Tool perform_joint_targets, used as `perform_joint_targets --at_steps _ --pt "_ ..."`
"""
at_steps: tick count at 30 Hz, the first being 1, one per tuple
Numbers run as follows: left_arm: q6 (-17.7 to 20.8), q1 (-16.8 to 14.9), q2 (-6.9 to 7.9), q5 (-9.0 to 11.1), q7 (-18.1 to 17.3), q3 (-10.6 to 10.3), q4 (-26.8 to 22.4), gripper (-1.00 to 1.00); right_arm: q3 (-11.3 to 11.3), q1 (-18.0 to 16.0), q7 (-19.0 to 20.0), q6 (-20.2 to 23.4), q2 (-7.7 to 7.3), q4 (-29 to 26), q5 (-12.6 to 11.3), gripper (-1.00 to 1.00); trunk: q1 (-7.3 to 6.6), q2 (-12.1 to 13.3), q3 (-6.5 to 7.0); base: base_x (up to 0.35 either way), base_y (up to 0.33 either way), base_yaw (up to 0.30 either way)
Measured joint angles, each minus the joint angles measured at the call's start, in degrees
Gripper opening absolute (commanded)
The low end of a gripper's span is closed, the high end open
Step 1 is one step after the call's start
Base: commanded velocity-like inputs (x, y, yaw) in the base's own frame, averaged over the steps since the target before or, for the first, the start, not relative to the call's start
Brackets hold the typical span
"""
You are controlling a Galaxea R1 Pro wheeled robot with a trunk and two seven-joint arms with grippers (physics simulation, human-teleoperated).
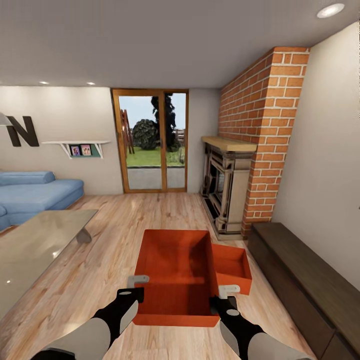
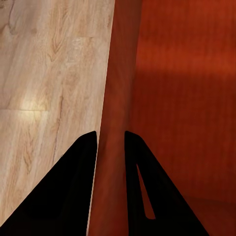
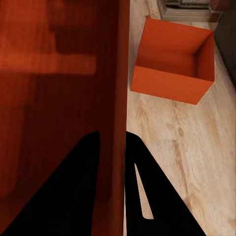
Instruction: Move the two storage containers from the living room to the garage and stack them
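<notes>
Left wrist: container wall [image 2: 112,147] between fingers [image 2: 78,167] (touching)

The room is bright. Light comes in through the glass door [image 1: 154,141] and from small round lamps in the ceiling [image 1: 330,10]. The glass table [image 1: 35,245] shines with pale glare. The head picture bends at its edges. Up close, the orange bin wall [image 2: 115,123] looks soft and blurry, with dark shadow inside.
</notes>
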Motion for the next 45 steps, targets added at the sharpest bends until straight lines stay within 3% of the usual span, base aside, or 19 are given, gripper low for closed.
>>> perform_joint_targets --at_steps 15,31,45 --pt "0.00 0.00 0.00 -0.04 -0.02 0.05 0.00 -1.00 0.08 0.00 -0.07 0.04 0.00 -0.05 0.00 -1.00 0.00 0.01 0.72 0.000 0.000 -0.007" --pt "0.00 0.00 0.00 0.03 0.00 0.01 0.02 -1.00 0.03 0.01 -0.02 0.07 0.00 -0.05 0.01 -1.00 0.00 0.00 1.63 0.000 0.000 -0.147" --pt "0.00 0.00 0.00 -0.03 -0.03 0.05 -0.01 -1.00 0.17 0.00 -0.12 0.06 0.01 -0.05 -0.08 -1.00 0.00 0.01 1.70 0.000 0.000 -0.008"
